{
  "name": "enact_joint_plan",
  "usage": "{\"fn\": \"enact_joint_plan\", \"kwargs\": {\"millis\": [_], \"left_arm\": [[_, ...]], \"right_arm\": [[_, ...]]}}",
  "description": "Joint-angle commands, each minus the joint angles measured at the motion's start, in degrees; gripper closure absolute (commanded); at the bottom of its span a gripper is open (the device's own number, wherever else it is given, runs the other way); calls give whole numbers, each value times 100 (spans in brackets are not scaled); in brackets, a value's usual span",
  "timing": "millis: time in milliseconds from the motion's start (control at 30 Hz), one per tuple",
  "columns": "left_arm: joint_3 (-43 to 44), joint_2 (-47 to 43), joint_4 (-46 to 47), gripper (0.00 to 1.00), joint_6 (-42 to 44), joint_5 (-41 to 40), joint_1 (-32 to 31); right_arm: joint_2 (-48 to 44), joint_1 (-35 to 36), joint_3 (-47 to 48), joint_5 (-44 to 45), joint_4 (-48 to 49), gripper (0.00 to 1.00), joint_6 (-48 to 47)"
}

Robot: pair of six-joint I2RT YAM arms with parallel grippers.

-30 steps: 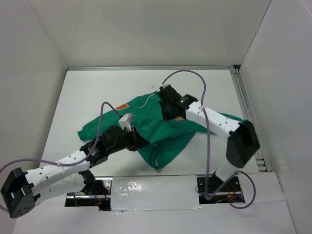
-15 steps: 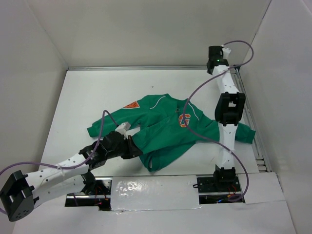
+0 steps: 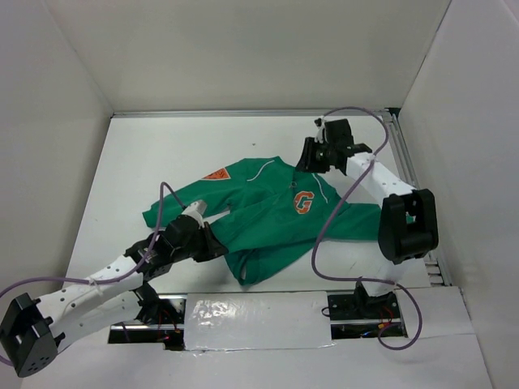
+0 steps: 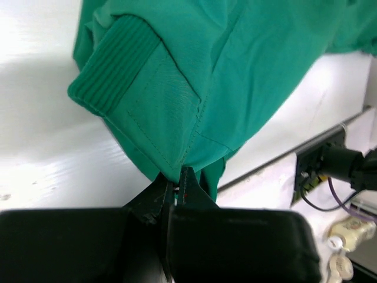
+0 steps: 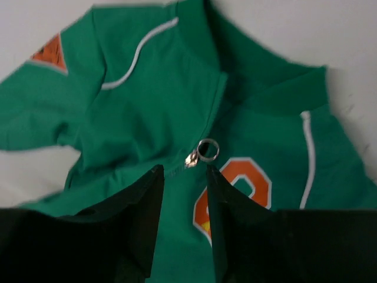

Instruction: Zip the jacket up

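Since half a second ago the right arm has swung back from the far right corner. Its right hand (image 5: 184, 171) is now low over the collar end of the small green long-sleeved fabric jacket (image 3: 259, 211). The left arm has drawn a little toward the near left, and the garment lies flatter and more stretched out than it did.

The right hand's two black fingers stand apart with nothing between them. In the right wrist view, the silver zipper pull (image 5: 203, 152) with its small ring lies just beyond their tips, not touched. The collar spreads open above the pull, and the orange letter "G" patch (image 3: 304, 202) sits just beside it on the chest. Thin white piping (image 5: 138, 56) curves over each shoulder.

The left hand (image 4: 175, 187) is pinched closed on the jacket's bottom edge, with a stitched corner of green cloth caught between its fingertips. A ribbed band (image 4: 115, 62) hangs folded just above that grip.

The jacket lies across the middle of the white desk (image 3: 162, 154). Its collar is toward the far right and its hem toward the near left. One sleeve, bearing an orange triangular patch (image 3: 216, 174), reaches left. The other sleeve runs right under the right arm.
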Motion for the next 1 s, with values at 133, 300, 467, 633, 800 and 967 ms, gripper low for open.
{"fn": "enact_joint_plan", "kwargs": {"millis": [133,300,467,633,800,967], "left_arm": [[350,69,-995,100,-311,-769,83],[324,201,-872,100,-372,-708,92],[263,140,-898,100,-434,-743,92],[298,105,-968,100,-433,-813,110],[298,78,-968,100,-407,-831,119],[350,149,-986,100,-425,-875,119]], "right_arm": [[-91,-131,-1240,-2565,1074,39,203],[261,-52,-1178,-2444,1241,31,220],[735,-104,-863,-2495,1452,30,431],[1009,-113,-730,-2434,1487,31,475],[1141,-140,-616,-2451,1469,35,510],[974,-148,-739,-2460,1558,50,555]]}}
